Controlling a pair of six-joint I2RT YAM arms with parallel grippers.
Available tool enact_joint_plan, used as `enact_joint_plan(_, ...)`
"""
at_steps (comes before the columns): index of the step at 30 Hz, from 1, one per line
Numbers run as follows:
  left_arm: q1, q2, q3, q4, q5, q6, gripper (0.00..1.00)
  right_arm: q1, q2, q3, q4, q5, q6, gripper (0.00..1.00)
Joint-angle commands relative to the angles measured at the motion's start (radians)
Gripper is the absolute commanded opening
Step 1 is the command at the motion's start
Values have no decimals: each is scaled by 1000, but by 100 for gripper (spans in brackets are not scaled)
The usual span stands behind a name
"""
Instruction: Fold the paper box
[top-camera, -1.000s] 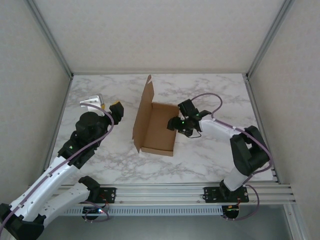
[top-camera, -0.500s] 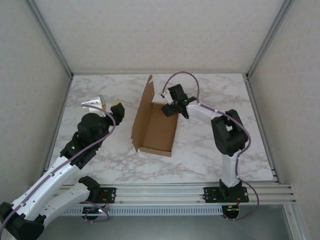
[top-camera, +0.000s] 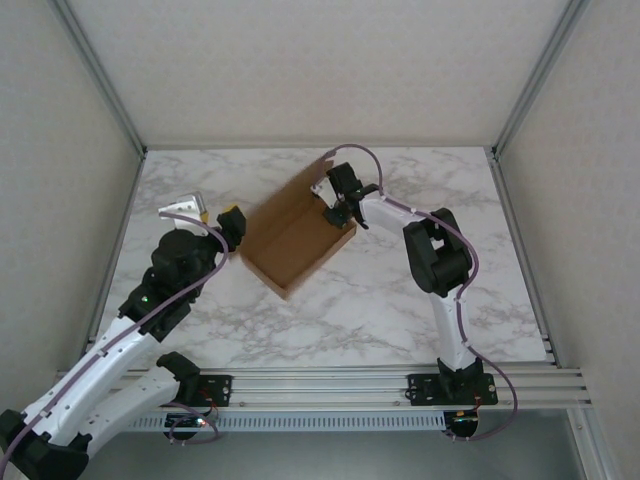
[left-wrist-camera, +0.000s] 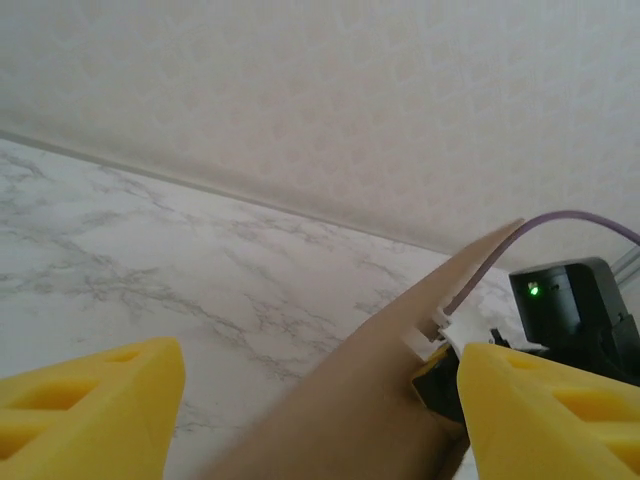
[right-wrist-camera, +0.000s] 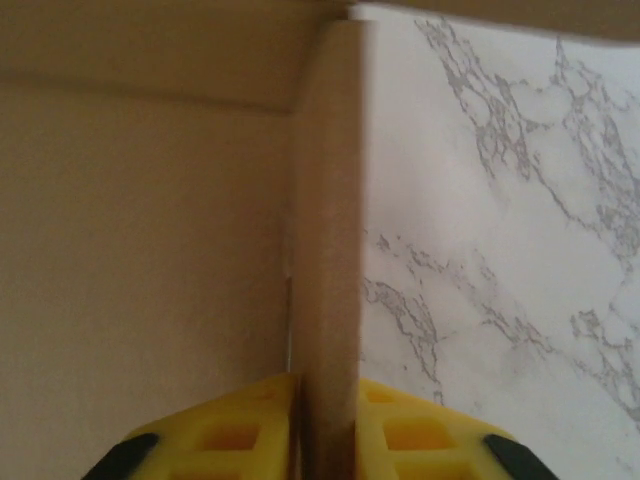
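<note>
Overhead, the left gripper (top-camera: 220, 215) sits at the left of the marble table (top-camera: 400, 300), just beside the left corner of the paper box (top-camera: 290, 240). That view does not show whether they touch. The left wrist camera is clearer about the jaws. Its two yellow pads (left-wrist-camera: 90, 400) stand well apart with nothing between them, and a slanted brown cardboard edge rises ahead of the gap.

The box lies at mid-table, turned cornerwise like a diamond. Its floor is flat on the marble and its walls stand up around it.

At the far right wall of the box, the right arm reaches in from the right and the right gripper (top-camera: 338, 205) meets the cardboard. From above the grip is hard to read. The right wrist camera settles it: both yellow fingers (right-wrist-camera: 240, 425) press against one upright panel, one on each side, so the jaws are clamped on the wall of the box. Inside cardboard lies to the left of the panel and bare marble to its right.

The left wrist view also shows, past the cardboard edge, the right gripper's black body with a green light (left-wrist-camera: 533, 289) and a purple cable (left-wrist-camera: 570, 218).
</note>
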Motion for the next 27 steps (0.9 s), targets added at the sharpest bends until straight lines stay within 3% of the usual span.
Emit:
enact_joint_plan(1,11,-35,-6,17,-30,8,72,-6,-56,-77,-41,37,36,16)
enact_joint_plan(12,11,-57,-17,22,-39,-4,72,10,-211,-324,-39,278,196,17)
enact_joint_plan(20,11,-59,-17,21,-39,-9,72,51,-235,-394,-15,461,158,24)
enact_joint_plan(23,12,-61,-15,21,-40,-9,72,52,-219,-378,-51,443,142,28)
enact_joint_plan(27,12,-63,-16,19,-41,-8,72,24,-229,-355,-129,226,146,37)
